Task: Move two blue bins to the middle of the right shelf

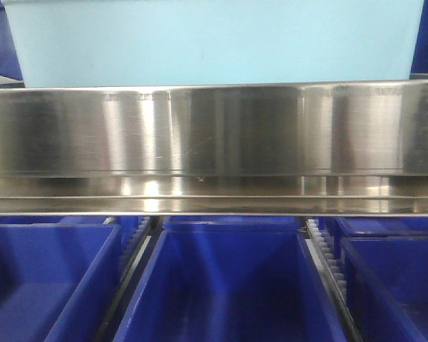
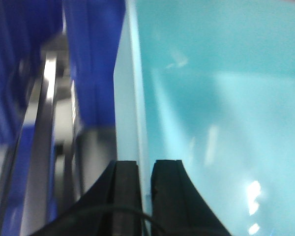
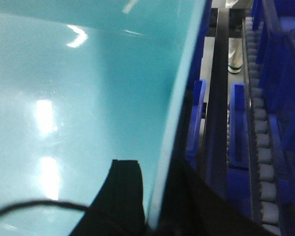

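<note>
My left tool (image 2: 145, 169): fingers nearly together, pinching side wall of pale blue bin (image 2: 221, 98). My right tool (image 3: 155, 196): same clamp on opposite wall, one finger inside, one outside. Front view: bin directly above steel front rail (image 1: 214, 128) of shelf tier; can't tell if resting. Dark blue crates (image 1: 228, 285) on tier below.

glossy smooth plastic bin (image 1: 214, 43), brushed shiny steel rail (image 1: 214, 128), glossy plastic crates (image 1: 228, 285)

The pale bin (image 1: 214, 43) is cropped above.
</note>
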